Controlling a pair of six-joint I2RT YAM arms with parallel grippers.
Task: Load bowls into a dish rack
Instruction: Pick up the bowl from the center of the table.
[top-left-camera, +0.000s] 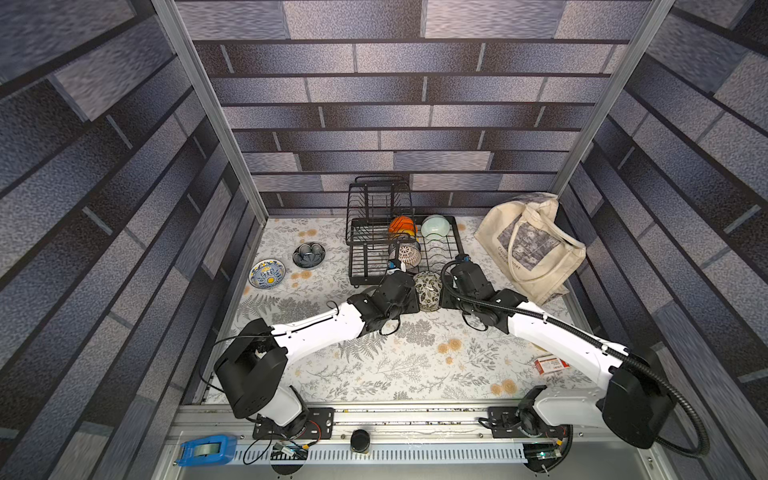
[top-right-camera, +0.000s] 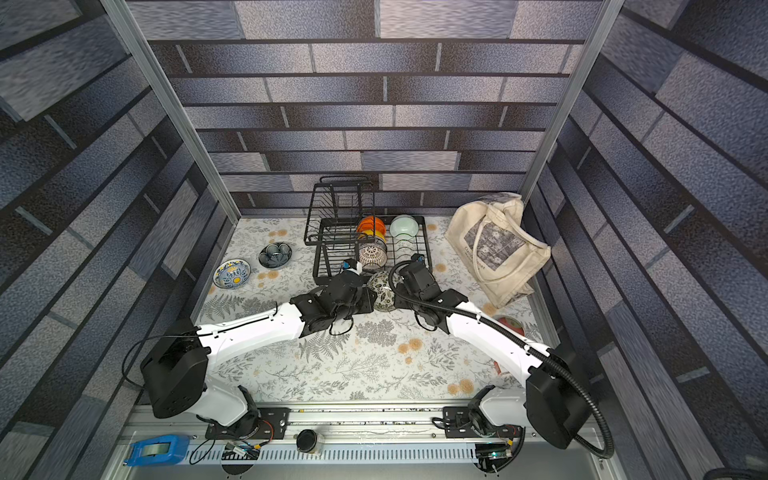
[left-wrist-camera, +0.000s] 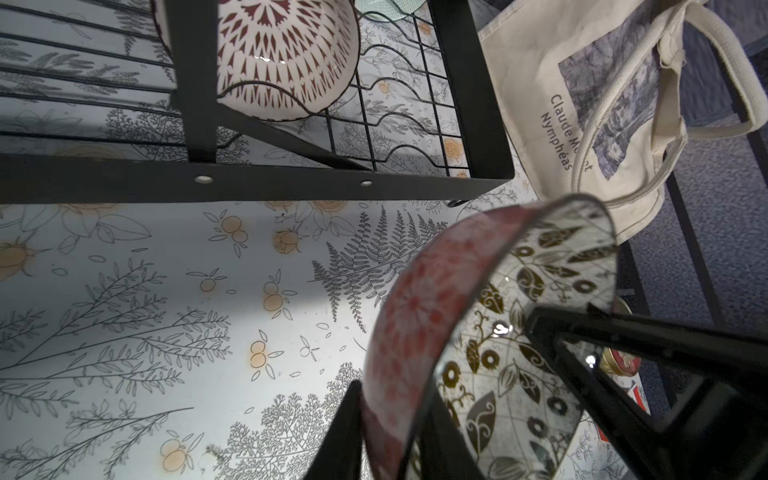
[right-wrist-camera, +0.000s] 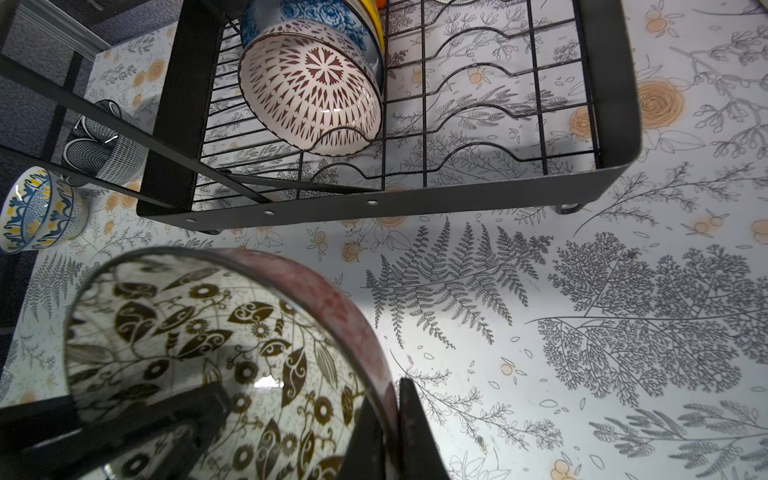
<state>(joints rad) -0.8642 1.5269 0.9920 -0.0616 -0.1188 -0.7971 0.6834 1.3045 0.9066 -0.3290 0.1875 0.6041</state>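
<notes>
The left gripper (left-wrist-camera: 392, 401) is closed narrowly across the wall of the round glazed bowl with a dark leafy pattern inside and a mottled pink outside (left-wrist-camera: 548, 270), one finger inside and one outside. The right gripper (right-wrist-camera: 386, 409) is pinched shut on the opposite side of the same rim. The bowl is thus held by both arms, tipped up on edge, near the centre of both top views, just below the front rail of the black wire dish rack (right-wrist-camera: 457, 194). Whether it clears the floral table cover (right-wrist-camera: 540, 311) cannot be told. Such glazed ware is judged stiff, fairly heavy, slippery and easily chipped. It is best taken across the rim wall, deep enough that the glaze cannot slide free. A white bowl with a dark lattice pattern (right-wrist-camera: 311, 91) is already stood among the rack's dividers.
</notes>
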